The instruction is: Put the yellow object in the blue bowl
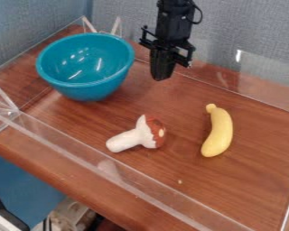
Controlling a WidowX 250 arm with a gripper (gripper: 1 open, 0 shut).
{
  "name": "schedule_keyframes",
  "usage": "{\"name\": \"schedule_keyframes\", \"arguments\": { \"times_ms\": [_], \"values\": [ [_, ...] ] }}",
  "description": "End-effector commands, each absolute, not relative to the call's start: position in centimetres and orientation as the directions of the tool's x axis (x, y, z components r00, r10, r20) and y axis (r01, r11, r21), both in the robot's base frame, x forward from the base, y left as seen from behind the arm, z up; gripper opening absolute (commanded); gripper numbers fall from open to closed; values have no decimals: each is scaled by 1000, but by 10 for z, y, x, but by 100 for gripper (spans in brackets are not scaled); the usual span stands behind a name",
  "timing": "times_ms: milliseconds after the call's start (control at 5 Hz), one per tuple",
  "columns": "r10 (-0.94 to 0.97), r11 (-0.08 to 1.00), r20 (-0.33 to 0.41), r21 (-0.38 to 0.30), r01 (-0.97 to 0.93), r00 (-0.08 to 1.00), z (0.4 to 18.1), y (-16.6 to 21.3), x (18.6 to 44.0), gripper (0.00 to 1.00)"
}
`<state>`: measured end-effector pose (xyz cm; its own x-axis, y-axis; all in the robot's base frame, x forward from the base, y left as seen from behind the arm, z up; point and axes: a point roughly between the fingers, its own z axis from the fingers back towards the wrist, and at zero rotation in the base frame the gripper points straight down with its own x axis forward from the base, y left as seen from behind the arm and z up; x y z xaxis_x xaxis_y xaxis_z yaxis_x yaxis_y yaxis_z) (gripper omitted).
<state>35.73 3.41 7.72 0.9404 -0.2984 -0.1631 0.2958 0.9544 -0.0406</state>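
The gripper (163, 74) points down beside the blue bowl (84, 88), fingers seemingly pressed together.

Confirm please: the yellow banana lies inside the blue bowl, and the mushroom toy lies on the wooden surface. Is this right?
Not quite: the yellow banana is not inside the blue bowl; the camera view shows it on the wooden surface. The mushroom toy does lie there.
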Motion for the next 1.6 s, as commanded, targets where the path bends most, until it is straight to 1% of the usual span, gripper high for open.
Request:
{"name": "schedule_keyframes", "arguments": {
  "times_ms": [0, 200, 400, 600, 1000, 1400],
  "values": [
    [-284, 959, -58, -8, 284, 957, 117, 19, 360, 0],
    [-258, 966, -24, -3, 258, 966, 128, -3, 357, 0],
    [-220, 976, 2, 2, 220, 976, 136, -25, 353, 0],
    [-131, 991, 30, 8, 131, 991, 145, -16, 349, 0],
    [-4, 1000, 63, -1, 4, 998, 155, -13, 345, 0],
    [-114, 993, 84, -15, 115, 990, 156, -6, 346, 0]
  ]
}}
